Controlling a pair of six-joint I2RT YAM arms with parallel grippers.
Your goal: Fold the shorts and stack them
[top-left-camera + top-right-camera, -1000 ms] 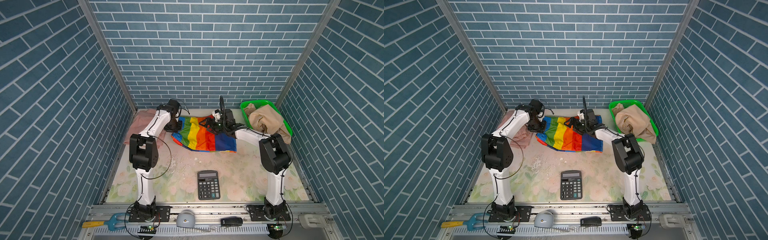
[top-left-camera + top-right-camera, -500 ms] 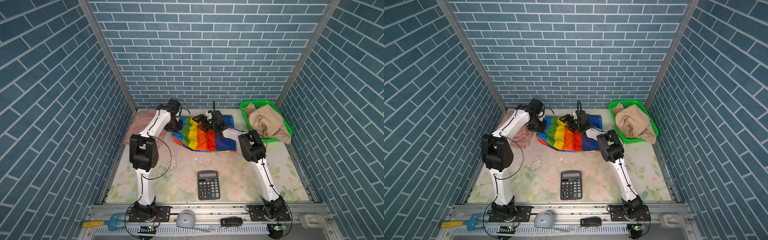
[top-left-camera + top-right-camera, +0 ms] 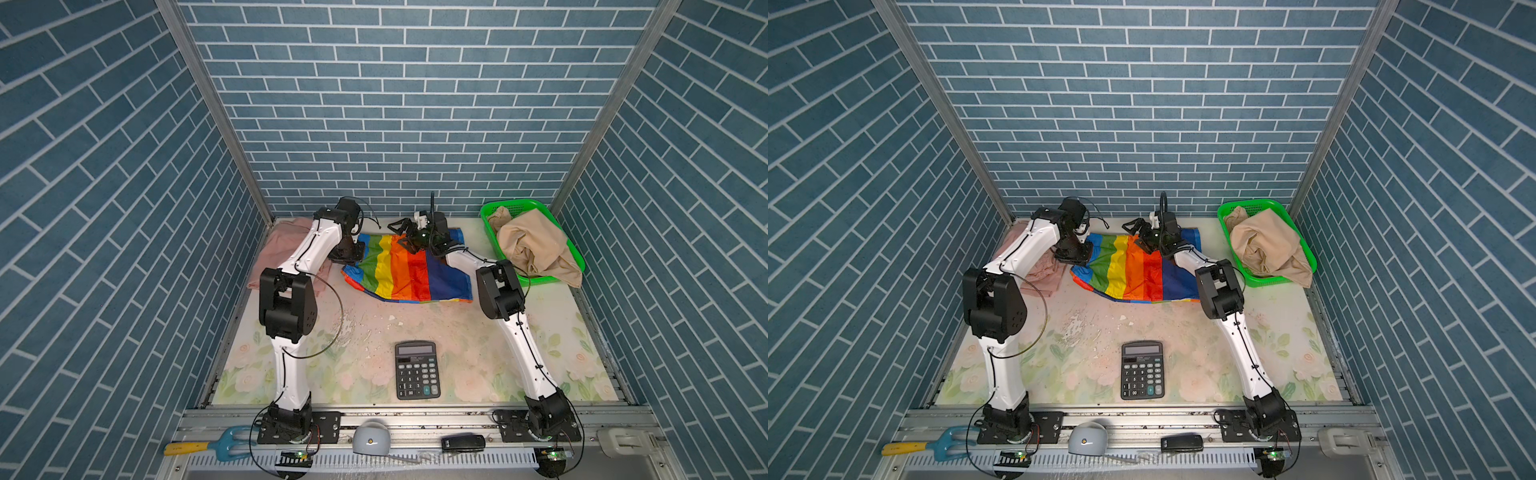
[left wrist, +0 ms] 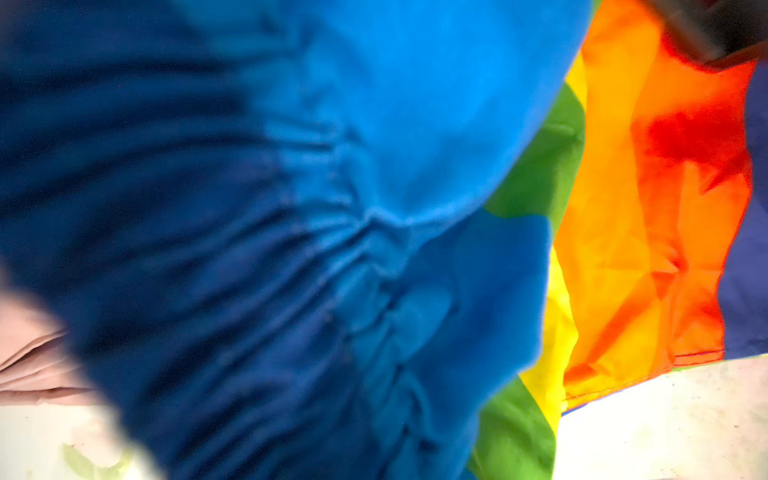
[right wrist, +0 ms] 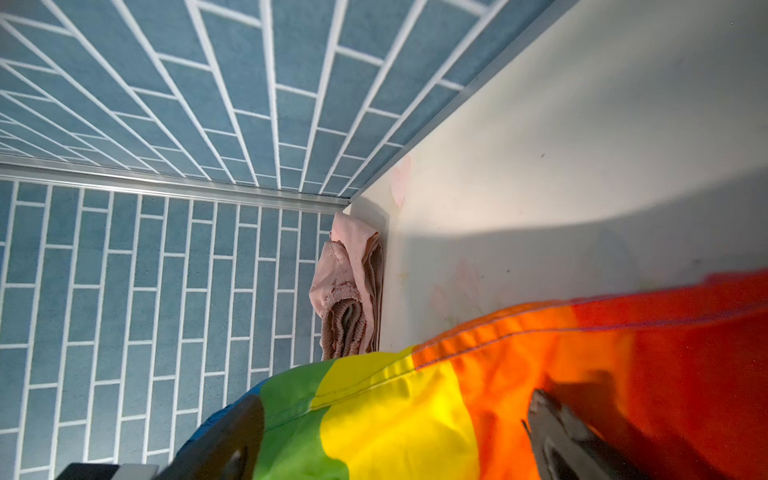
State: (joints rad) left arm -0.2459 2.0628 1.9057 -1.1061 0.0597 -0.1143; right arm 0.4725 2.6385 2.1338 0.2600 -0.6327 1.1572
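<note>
Rainbow shorts [image 3: 409, 272] lie spread along the worktop's back edge in both top views. Since a second ago the right gripper [image 3: 404, 233] has slid left over them and its jaws are now wide, holding nothing. The left gripper [image 3: 348, 254] hasn't budged.

Count: three shorts. The pink shorts [image 3: 282, 245] are in the back left corner and the beige shorts [image 3: 532, 245] are in the one green basket [image 3: 524, 205]. There's also one calculator [image 3: 417, 370].

Left wrist: the left gripper is pinched on the blue waist. Right wrist: two fingers [image 5: 573, 440] far apart above the stripes.

Pink shorts [image 3: 277, 244] half-hidden, rainbow shorts [image 4: 316, 232] — blurred (close-up)
</note>
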